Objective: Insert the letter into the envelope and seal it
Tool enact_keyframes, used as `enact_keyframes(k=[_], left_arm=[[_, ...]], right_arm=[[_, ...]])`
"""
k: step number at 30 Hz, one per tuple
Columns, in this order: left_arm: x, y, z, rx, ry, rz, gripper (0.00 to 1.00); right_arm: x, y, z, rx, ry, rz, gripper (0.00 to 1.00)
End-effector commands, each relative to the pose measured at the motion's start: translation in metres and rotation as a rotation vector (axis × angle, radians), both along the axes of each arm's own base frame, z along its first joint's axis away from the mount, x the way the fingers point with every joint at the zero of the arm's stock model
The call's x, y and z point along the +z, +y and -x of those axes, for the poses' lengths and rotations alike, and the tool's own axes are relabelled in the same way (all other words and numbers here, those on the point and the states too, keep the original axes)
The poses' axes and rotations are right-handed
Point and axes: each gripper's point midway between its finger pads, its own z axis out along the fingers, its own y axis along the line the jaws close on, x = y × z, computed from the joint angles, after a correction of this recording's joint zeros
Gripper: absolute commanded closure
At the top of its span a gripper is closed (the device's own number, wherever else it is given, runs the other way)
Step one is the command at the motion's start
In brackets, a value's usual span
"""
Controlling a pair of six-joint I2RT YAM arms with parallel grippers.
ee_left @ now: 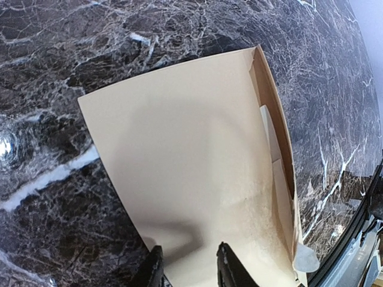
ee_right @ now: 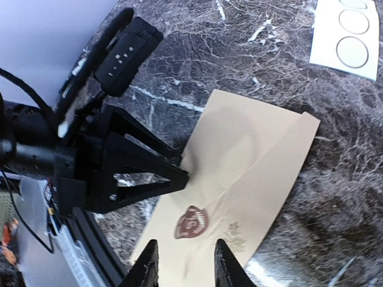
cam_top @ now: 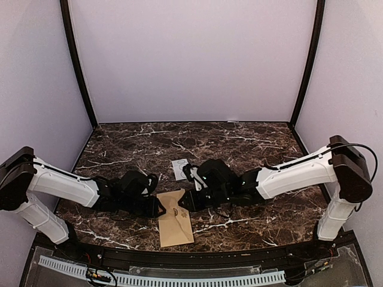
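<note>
Lilac walls close in a dark marbled desk [cam_top: 251,143]. At left, the left claw [ee_left: 190,252] lies low, jaws part open, its tips over the left edge of the envelope [cam_top: 175,222], pinching nothing. The envelope is tan kraft and lies mid-desk, its near end close to the front rim. It bears a round brown emblem [ee_right: 191,222], and a white edge [ee_left: 272,140] shows inside its open side. The right claw [ee_right: 184,246], also part open, hovers over its right edge. A white sticker card [cam_top: 181,168] lies just behind, and marble stretches back to the walls.
</note>
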Motion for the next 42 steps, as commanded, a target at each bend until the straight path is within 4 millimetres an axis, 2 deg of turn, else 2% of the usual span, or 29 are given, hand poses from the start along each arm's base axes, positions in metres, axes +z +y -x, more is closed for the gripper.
enact_keyframes(k=[1, 4, 7, 13, 27, 35, 39, 42], left_arm=[[-0.021, 0.014, 0.011, -0.002, 0.053, -0.058, 0.71], [-0.021, 0.013, 0.011, -0.004, 0.058, -0.054, 0.72], [-0.022, 0.012, 0.011, -0.007, 0.06, -0.055, 0.73], [-0.024, 0.012, 0.012, -0.01, 0.067, -0.059, 0.73], [-0.027, 0.011, 0.013, -0.018, 0.077, -0.063, 0.74], [-0.028, 0.01, 0.014, -0.021, 0.08, -0.061, 0.73], [-0.028, 0.01, 0.014, -0.022, 0.08, -0.06, 0.73], [-0.028, 0.011, 0.015, -0.022, 0.082, -0.061, 0.74]], right_arm=[[-0.021, -0.008, -0.011, -0.049, 0.032, 0.03, 0.86], [-0.027, 0.002, -0.005, -0.002, 0.05, 0.026, 0.96], [-0.03, 0.011, -0.002, 0.035, 0.054, 0.017, 1.0], [-0.035, 0.021, 0.001, 0.072, 0.061, 0.01, 1.0], [-0.048, 0.026, 0.005, 0.091, 0.084, 0.021, 1.0], [-0.056, 0.009, -0.008, -0.004, 0.05, 0.105, 1.0], [-0.051, 0.0, -0.012, -0.035, 0.027, 0.132, 0.89], [-0.041, 0.0, -0.011, -0.025, 0.006, 0.12, 0.93]])
